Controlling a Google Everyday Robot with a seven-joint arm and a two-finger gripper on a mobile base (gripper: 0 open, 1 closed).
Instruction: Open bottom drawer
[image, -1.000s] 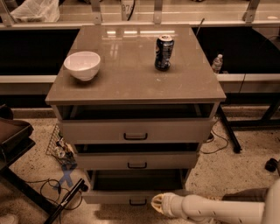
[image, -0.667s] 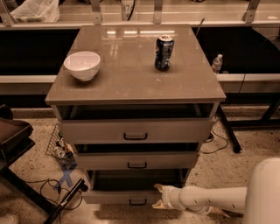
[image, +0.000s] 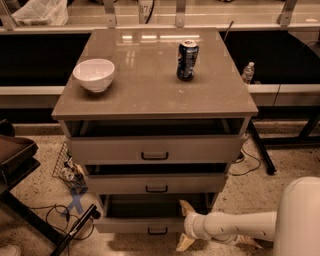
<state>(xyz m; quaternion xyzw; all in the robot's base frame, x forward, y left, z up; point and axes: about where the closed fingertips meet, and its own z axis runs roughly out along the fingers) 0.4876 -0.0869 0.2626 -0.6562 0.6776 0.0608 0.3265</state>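
Observation:
The bottom drawer is the lowest of three in the grey-beige cabinet. It stands pulled out a little, with a dark gap behind its front, and has a small black handle. My gripper is at the right end of this drawer's front, on a white arm coming in from the right. It is open: one pale finger points up over the front's top edge and the other points down in front of it. It is right of the handle, not on it.
A white bowl and a blue soda can stand on the cabinet top. The middle drawer and top drawer also stand slightly out. A dark chair base and cables lie at left, and a table leg at right.
The gripper has moved slightly and opened wider at the bottom drawer's front, and its fingers now spread above and below the edge. My white arm fills more of the lower right.

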